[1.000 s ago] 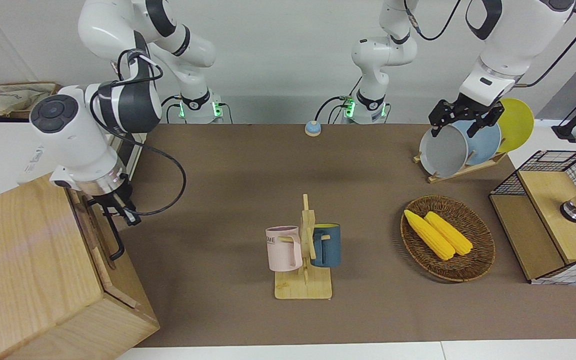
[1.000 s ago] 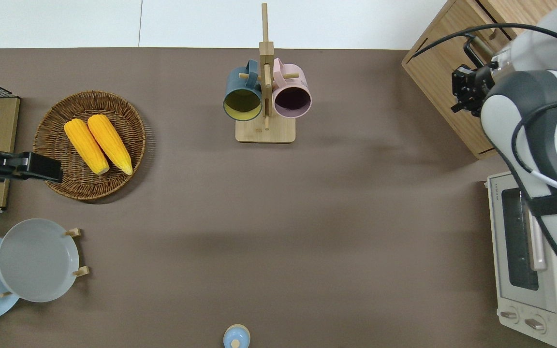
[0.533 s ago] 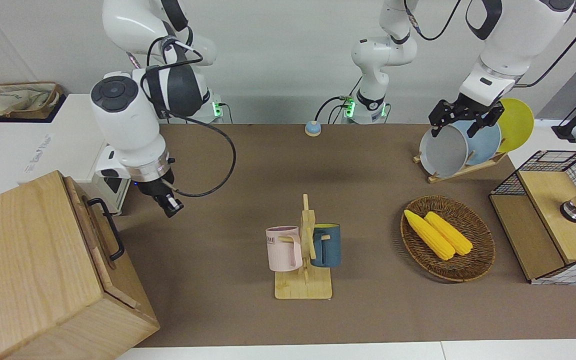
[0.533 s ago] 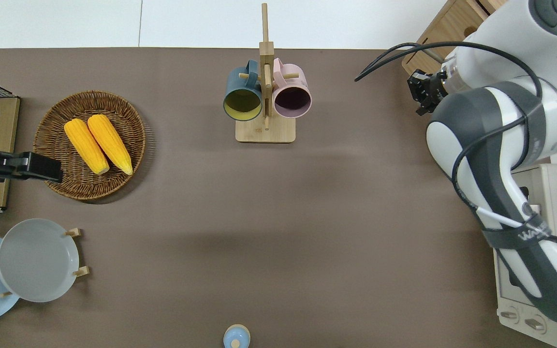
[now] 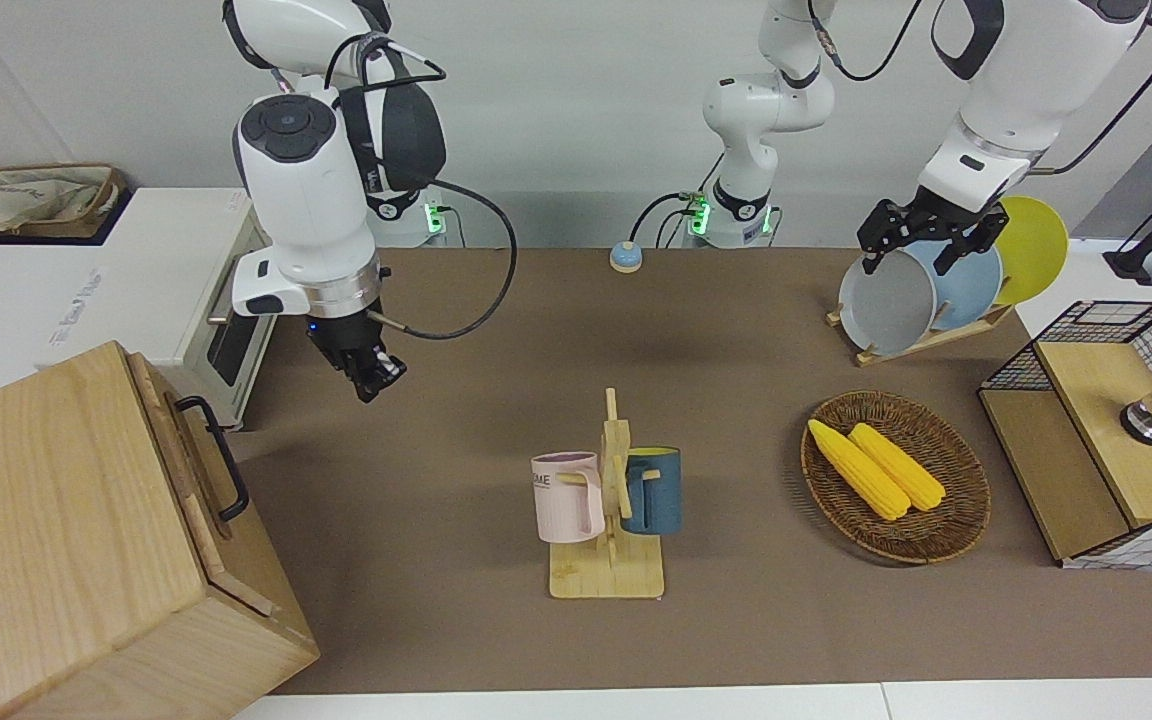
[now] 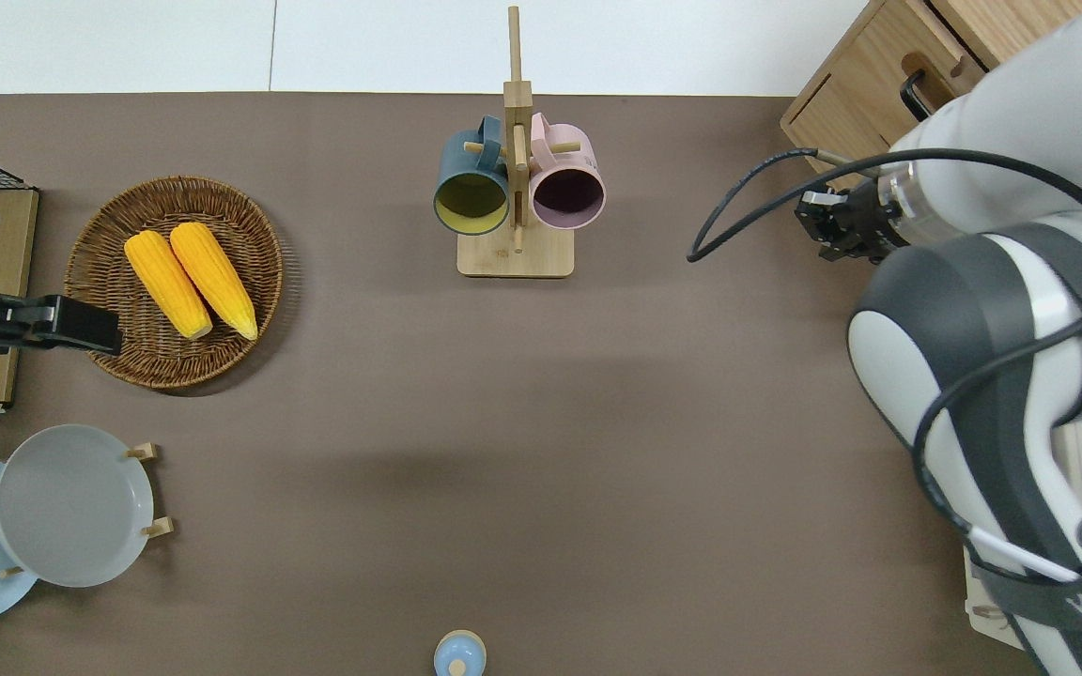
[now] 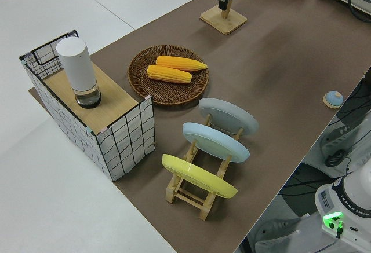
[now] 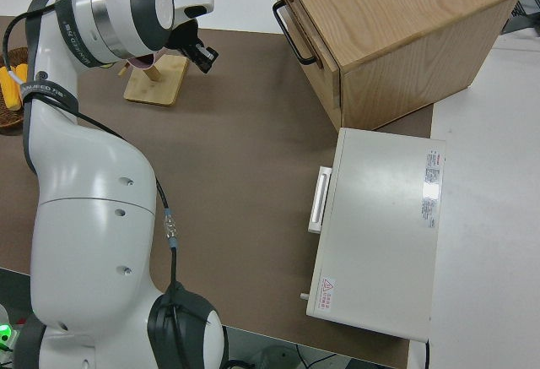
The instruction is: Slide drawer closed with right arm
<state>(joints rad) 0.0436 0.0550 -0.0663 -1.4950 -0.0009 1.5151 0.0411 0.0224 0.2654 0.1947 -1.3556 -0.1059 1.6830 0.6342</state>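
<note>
Table (image 5: 456, 330): brown mat.
Drawer (image 5: 198, 465): shut flush.
Right gripper (image 5: 376, 381): over mat, fingers together.
Left arm: parked.

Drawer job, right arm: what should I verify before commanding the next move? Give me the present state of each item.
1. Drawer front flush with the wood cabinet: ok, no gap shows in the front or right side view.
2. Right end effector off the black loop handle: ok, it is apart from it, up over bare table.
3. Right end effector carrying nothing: ok.
4. Mug rack out of contact with the right end effector: ok, open table lies between them.
5. Oven door shut: ok.
6. Left arm parked: ok.
</note>
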